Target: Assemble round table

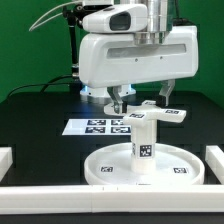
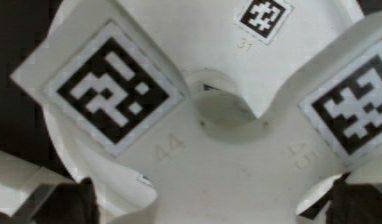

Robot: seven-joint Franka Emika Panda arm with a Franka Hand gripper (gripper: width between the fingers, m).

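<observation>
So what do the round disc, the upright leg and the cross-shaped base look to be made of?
White rimmed round disc: apparently matte hard plastic, an even white with a crisp moulded rim. Short white cylinder leg, upright on it: same look, with a printed tag. White cross-shaped base: probably the same plastic, smooth with little glare.

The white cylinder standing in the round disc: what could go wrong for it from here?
The leg stands upright in the round disc, apparently fixed; a bump could shift both together. The open gripper hangs above the cross-shaped base, and an off-centre grasp might skew that part.

Leg (image 1: 142, 147) upright on disc (image 1: 105, 165)
</observation>
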